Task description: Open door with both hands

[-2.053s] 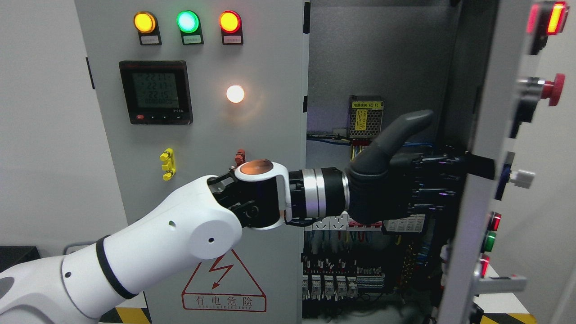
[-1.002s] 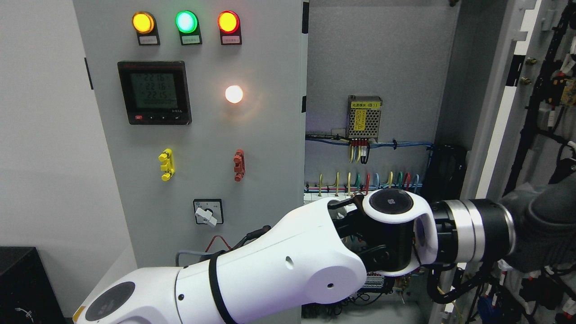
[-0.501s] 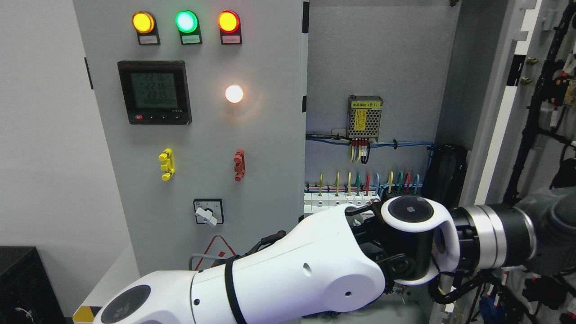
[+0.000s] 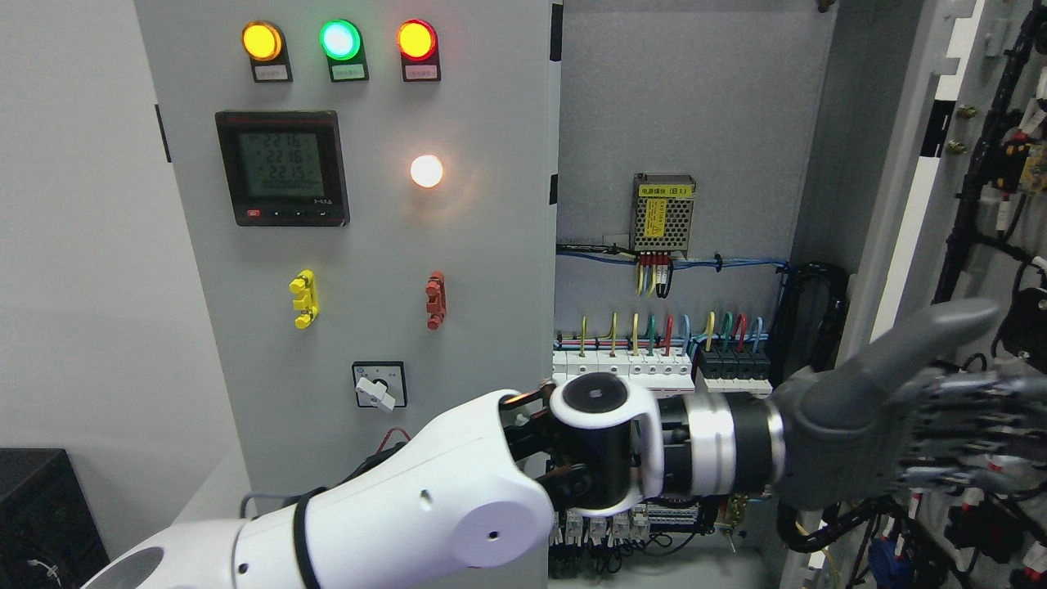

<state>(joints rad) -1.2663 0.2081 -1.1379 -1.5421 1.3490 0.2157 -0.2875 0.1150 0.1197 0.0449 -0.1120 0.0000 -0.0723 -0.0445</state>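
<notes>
The grey cabinet's right door (image 4: pixel 908 188) stands swung wide open at the picture's right, its inner side with black wiring harness (image 4: pixel 994 147) facing me. My left arm (image 4: pixel 458 507) reaches across from the lower left. Its dark grey left hand (image 4: pixel 941 433) hovers in front of the open door's lower part, fingers stretched out flat, thumb (image 4: pixel 941 335) raised, holding nothing. The left door (image 4: pixel 368 270) is closed and carries three lamps, a meter (image 4: pixel 282 168) and a rotary switch (image 4: pixel 378 386). My right hand does not show.
Inside the cabinet (image 4: pixel 695 106) I see a power supply with a yellow label (image 4: pixel 664 213), coloured wires and a row of breakers (image 4: pixel 654 368). A black box (image 4: pixel 41 507) stands at the lower left by the white wall.
The right door went from half open, with my left hand behind its edge, to wide open. My hand followed it right, then drew back left into full view with fingers spread.
</notes>
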